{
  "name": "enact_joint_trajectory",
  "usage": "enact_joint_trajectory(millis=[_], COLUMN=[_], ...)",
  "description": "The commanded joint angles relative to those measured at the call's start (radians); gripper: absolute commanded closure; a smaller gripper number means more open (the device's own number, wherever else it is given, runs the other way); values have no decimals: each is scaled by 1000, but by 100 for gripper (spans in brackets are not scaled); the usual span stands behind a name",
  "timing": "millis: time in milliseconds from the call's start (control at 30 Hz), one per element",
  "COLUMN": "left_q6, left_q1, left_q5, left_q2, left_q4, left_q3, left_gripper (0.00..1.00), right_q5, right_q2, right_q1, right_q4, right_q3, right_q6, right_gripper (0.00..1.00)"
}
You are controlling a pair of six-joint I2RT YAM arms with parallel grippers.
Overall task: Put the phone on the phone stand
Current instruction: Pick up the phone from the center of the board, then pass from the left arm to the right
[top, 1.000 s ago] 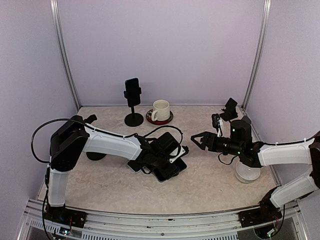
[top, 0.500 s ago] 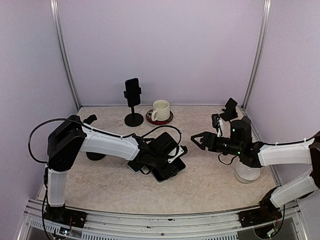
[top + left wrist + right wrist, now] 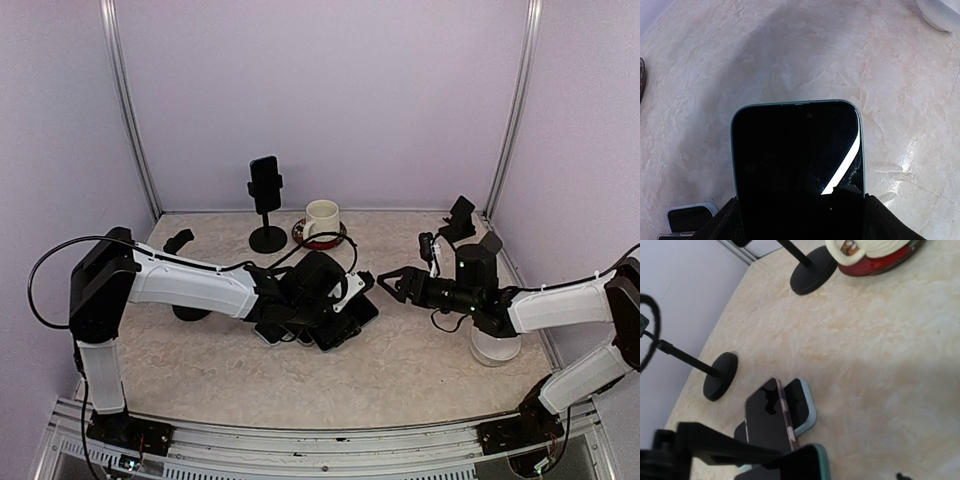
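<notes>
My left gripper (image 3: 335, 300) is shut on a phone (image 3: 352, 318) with a black screen and a teal edge, held a little above the table's middle. The left wrist view shows the phone (image 3: 797, 155) sticking out forward between the black fingers (image 3: 725, 222). My right gripper (image 3: 392, 284) stands open just right of the phone, facing it, nothing between its fingers. In the right wrist view the phone (image 3: 807, 465) shows at the bottom edge. An empty phone stand (image 3: 461, 214) is at the back right. Another empty stand (image 3: 180, 240) is at the left.
Several other phones (image 3: 285, 330) lie piled under the left gripper, also seen as the pile (image 3: 775, 412) in the right wrist view. A back stand (image 3: 266, 200) holds a phone. A cream mug (image 3: 322, 220) sits on a red coaster. A white bowl (image 3: 495, 345) is at the right.
The left gripper has carried the phone up and to the right, off the pile, toward the right gripper. The right gripper has shifted slightly left and stays open.
</notes>
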Motion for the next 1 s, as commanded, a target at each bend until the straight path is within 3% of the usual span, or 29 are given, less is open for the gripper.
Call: enact_joint_trajectory(millis=[0,433,967], left_q6=[-28,-66,-69], left_q1=[-10,-16,-21], left_q5=[12,87,88], left_q2=[-76,-140,-147], left_q4=[99,175,179], left_q3=[-22,-58,-76], left_gripper=[64,64,64], right_q5=[12,48,10], right_q2=[43,177,304], right_q1=[27,86,127], right_q4=[63,146,220], right_q3=[1,72,174], right_q6=[26,75,126], right_gripper=[20,21,35])
